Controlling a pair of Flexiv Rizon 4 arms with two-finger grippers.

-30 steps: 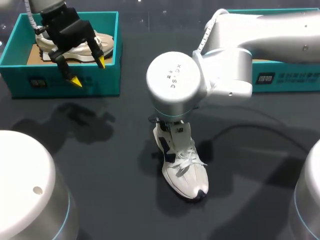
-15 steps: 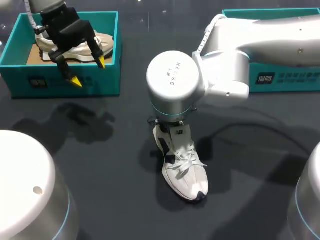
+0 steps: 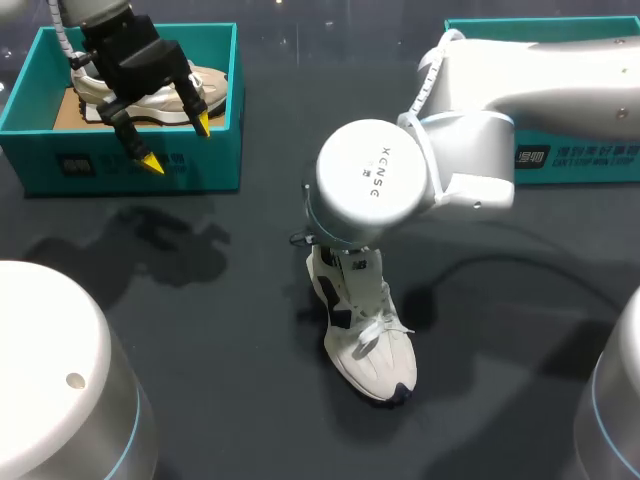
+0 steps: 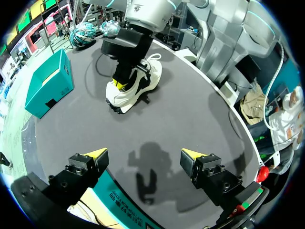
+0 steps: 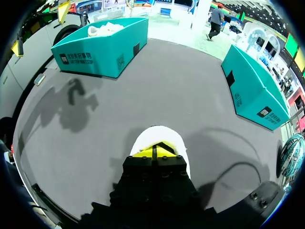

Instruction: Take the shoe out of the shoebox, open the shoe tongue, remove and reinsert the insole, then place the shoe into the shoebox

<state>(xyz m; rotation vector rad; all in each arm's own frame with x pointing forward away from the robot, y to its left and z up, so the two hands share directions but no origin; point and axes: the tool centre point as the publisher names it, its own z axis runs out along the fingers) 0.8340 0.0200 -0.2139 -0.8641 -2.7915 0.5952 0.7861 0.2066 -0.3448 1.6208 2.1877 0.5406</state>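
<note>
A white shoe with black panels (image 3: 365,335) stands on the dark table, toe toward the near edge. My right gripper (image 5: 153,151) is over its heel, shut, with both yellow tips together down in the shoe's opening (image 5: 159,136); whether they pinch anything is hidden. From the left wrist view the same gripper (image 4: 121,85) shows planted in the shoe (image 4: 140,88). My left gripper (image 3: 176,142) hangs open and empty above the front wall of the left teal shoebox (image 3: 130,165), which holds a second, beige shoe (image 3: 205,85).
A second teal shoebox (image 3: 570,155) lies at the back right, behind my right arm. The thin shadow of my right arm's hose runs across the table right of the shoe. Open dark tabletop (image 3: 200,300) lies between the left box and the shoe.
My right arm's wrist has shifted a little to the right above the shoe's heel. The shoe has barely moved and the left arm is unchanged.
</note>
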